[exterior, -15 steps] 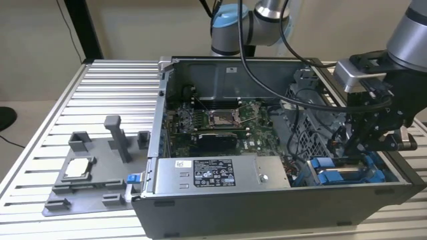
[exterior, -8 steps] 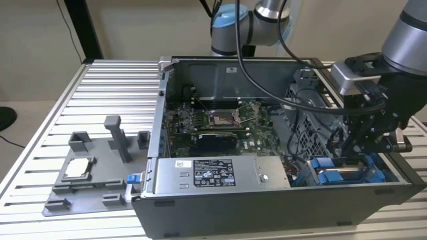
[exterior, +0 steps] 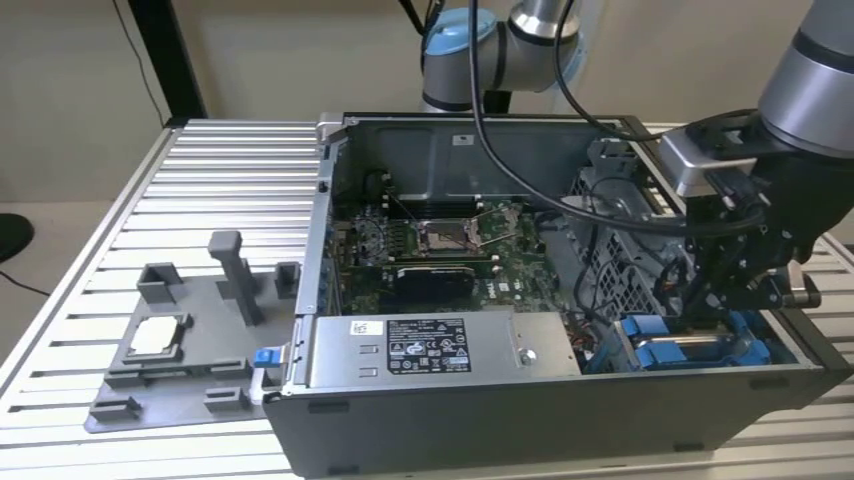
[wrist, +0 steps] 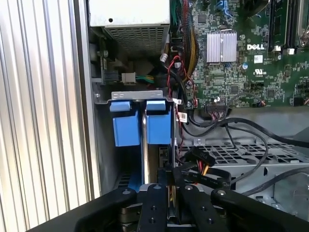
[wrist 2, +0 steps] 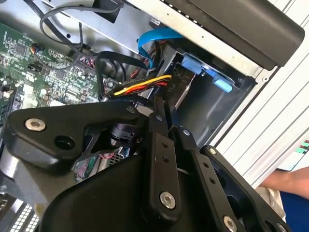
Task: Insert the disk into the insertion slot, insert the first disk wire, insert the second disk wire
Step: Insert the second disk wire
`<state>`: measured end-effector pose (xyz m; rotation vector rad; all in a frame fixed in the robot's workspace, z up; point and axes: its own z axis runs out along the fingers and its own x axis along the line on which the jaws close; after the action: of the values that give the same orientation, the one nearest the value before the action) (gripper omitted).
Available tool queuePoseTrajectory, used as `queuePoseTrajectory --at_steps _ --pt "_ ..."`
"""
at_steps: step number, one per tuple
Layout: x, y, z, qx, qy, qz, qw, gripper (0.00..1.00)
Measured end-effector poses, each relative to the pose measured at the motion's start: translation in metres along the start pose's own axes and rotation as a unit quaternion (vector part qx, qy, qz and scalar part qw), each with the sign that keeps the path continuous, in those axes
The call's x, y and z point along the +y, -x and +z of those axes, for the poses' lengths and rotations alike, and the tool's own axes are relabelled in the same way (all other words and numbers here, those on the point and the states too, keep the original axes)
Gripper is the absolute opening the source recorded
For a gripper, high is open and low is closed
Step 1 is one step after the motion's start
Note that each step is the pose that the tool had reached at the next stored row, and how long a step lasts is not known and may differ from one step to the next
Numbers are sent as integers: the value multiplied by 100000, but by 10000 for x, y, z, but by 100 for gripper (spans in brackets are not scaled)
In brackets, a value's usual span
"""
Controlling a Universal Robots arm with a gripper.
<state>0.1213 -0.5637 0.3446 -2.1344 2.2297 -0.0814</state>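
My gripper [exterior: 722,300] hangs low inside the open computer case [exterior: 534,420], at its front corner on the exterior view's right. In the second wrist view the gripper [wrist 2: 162,103] is shut on a disk wire [wrist 2: 140,87], a bundle of yellow, red and black strands ending in a black plug. It is held just beside the insertion slot [wrist: 140,96], a grey metal bay. Two bright blue tabs [wrist: 127,126] stand in the bay. The disk's metal body shows between them. The same wire [wrist: 200,169] runs beside the gripper [wrist: 168,178].
A grey power-supply box [exterior: 441,345] lies along the case front beside the slot. The green motherboard [exterior: 441,240] fills the case floor. Loose black cables [wrist: 231,125] and a flat blue cable [wrist 2: 154,36] crowd the bay. A grey fixture [exterior: 174,340] sits outside. A person's arm [wrist 2: 285,181] is nearby.
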Motion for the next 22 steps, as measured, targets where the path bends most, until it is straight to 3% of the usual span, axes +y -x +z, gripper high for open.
queuePoseTrajectory --at_steps 3,13,19,22 --pt "3 0 5 -19 -238 -6 100000 0" --pt "27 -1 31 -21 -265 -2 100000 0" --pt "27 -1 26 -378 -263 26 99999 0" --pt "27 -1 21 -410 -261 31 99999 0"
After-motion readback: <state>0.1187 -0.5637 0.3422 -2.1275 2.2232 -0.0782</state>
